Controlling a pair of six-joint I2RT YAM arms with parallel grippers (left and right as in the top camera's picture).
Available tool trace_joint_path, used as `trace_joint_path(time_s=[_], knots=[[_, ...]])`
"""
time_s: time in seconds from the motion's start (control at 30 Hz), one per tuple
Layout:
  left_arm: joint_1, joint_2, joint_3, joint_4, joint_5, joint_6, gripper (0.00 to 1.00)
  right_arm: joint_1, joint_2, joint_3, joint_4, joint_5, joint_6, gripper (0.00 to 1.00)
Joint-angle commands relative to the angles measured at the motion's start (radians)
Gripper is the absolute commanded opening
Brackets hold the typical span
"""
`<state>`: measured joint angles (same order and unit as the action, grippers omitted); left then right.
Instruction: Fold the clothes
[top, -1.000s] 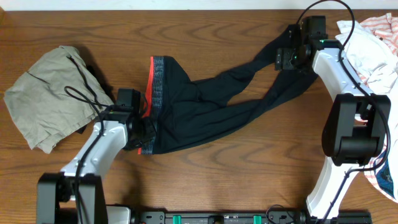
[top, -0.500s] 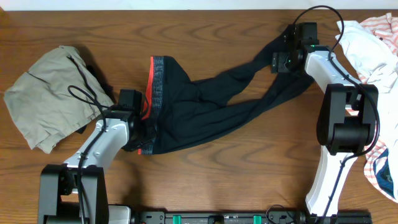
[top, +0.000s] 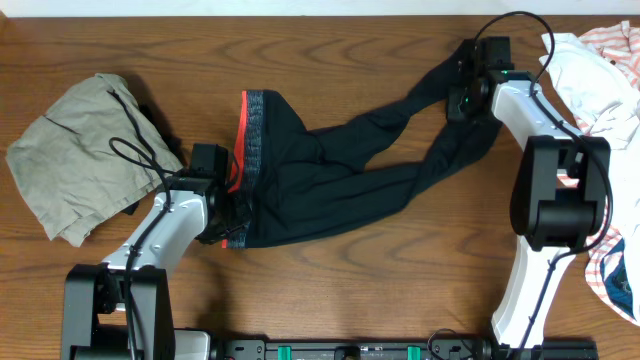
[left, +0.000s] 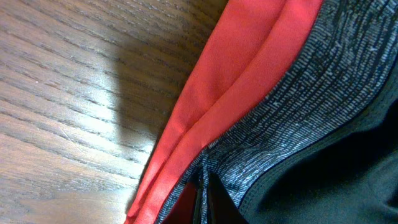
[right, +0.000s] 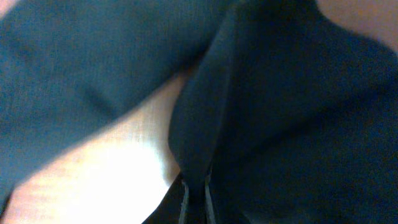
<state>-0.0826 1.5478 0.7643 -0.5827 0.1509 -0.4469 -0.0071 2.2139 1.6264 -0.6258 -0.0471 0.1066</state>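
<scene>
The clothes (top: 330, 185), black leggings, lie spread across the middle of the table. Their grey waistband (top: 252, 125) with its red edge is on the left, and the two legs run up to the right. My left gripper (top: 232, 218) is shut on the waistband's near end. In the left wrist view the grey patterned band (left: 298, 112) and red edge (left: 236, 74) bunch into the closed left gripper (left: 202, 205). My right gripper (top: 460, 100) sits at the leg ends. In the right wrist view it (right: 196, 202) pinches a fold of black fabric (right: 280, 112).
A crumpled khaki-grey drawstring garment (top: 85, 150) lies at the left, its cord trailing toward my left arm. White and red-striped garments (top: 600, 60) are heaped at the right edge behind my right arm, with more striped cloth (top: 620, 280) at the lower right.
My right gripper has shifted slightly onto the leg ends and closed on the black fabric. The left gripper keeps its hold on the waistband and has not moved.
</scene>
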Motion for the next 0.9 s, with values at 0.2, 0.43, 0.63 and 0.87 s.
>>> trace_joint_path(time_s=[0.2, 0.43, 0.63, 0.87], knots=[[-0.002, 0.003, -0.01, -0.003, -0.005, 0.009, 0.06, -0.106, -0.292, -0.003, -0.334, 0.018, 0.05, 0.02], [-0.002, 0.003, -0.01, -0.003, -0.005, 0.009, 0.06, -0.22, -0.304, -0.008, -0.531, 0.203, 0.09, 0.08], [-0.002, 0.003, -0.01, -0.002, -0.005, 0.009, 0.06, -0.309, -0.304, -0.008, -0.594, 0.228, 0.106, 0.15], [-0.002, 0.003, -0.01, -0.002, -0.005, 0.009, 0.06, -0.352, -0.304, -0.008, -0.616, 0.206, 0.106, 0.18]])
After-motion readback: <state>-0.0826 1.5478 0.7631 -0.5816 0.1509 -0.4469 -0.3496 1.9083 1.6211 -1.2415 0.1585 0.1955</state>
